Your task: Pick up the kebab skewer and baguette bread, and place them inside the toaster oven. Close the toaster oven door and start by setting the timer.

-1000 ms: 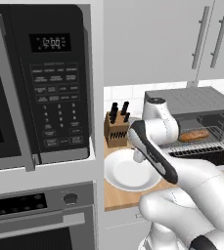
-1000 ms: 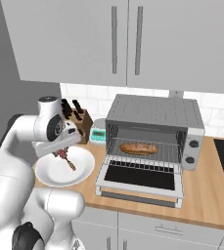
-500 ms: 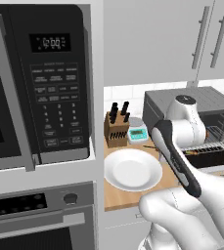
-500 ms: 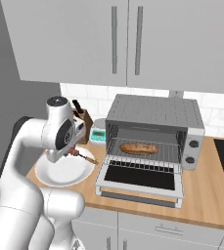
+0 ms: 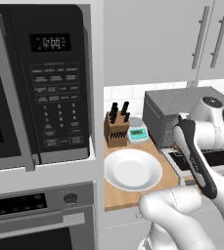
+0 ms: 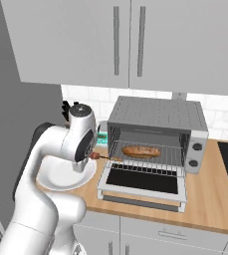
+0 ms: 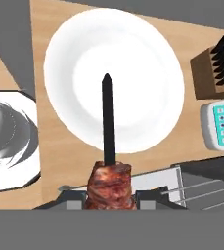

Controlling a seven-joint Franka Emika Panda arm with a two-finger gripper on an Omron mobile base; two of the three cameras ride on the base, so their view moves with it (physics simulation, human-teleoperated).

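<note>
Gripper: jaws were closed on the meat end of the kebab skewer, the stick pointing away from the hand.
Kebab skewer: in the right base view it was held level, just off the left front of the toaster oven, its tip reaching the left edge of the oven's opening.
Baguette bread: lay on the wire rack inside the toaster oven.
Toaster oven door: was dropped open, lying flat in front of the toaster oven.
White plate: sat bare on the wooden counter, left of the toaster oven.
Knife block: stood behind the plate, left of the toaster oven, a small teal kitchen scale between it and the oven.
</note>
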